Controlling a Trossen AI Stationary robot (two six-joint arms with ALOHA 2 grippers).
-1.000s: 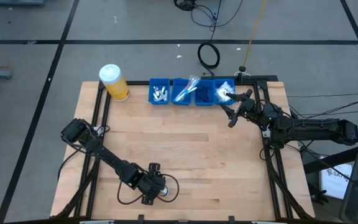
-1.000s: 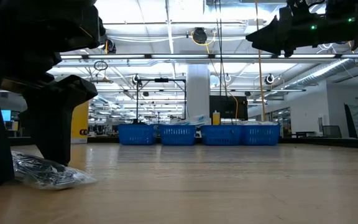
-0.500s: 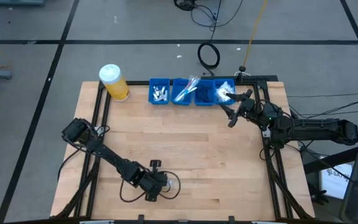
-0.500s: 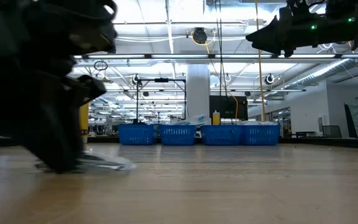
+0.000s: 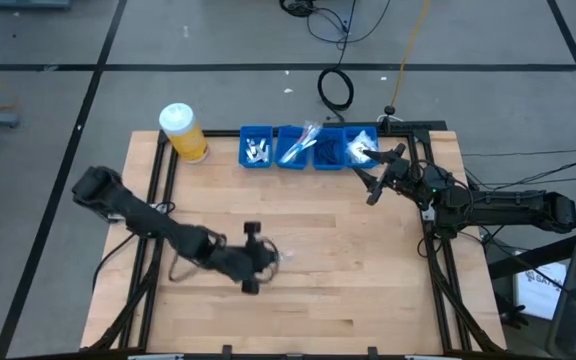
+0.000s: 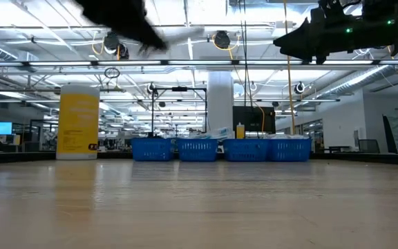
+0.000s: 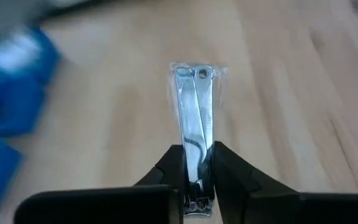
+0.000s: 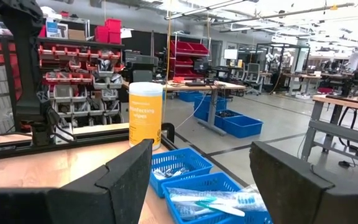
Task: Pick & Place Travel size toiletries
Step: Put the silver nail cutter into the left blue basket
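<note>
A silver nail clipper in a clear wrapper (image 7: 194, 106) is one of the travel size toiletries. My left gripper (image 7: 197, 150) is shut on it above the middle of the table (image 5: 256, 260), and shows high up in the low view (image 6: 126, 21). More toiletries lie in a row of blue bins (image 5: 308, 148) at the far edge. My right gripper (image 5: 366, 182) hovers open beside the rightmost bin (image 5: 360, 146), with nothing between its fingers (image 8: 129, 180). My left gripper pinches the wrapped clipper between its two fingers at the end nearest the wrist (image 7: 196, 168). The clipper runs along the fingers and sticks out past their tips. It is lifted clear of the table (image 7: 278, 93).
A yellow white-capped jar (image 5: 183, 132) stands at the far left of the table, beside the bins. The wooden table (image 5: 348, 280) has a black frame along its sides. Cables lie on the floor (image 5: 336, 88) beyond the far edge.
My left gripper has taken hold of the wrapped clipper near the table's near edge. It has lifted the clipper clear of the wood, rising high and moving toward the far edge and the table's middle.
</note>
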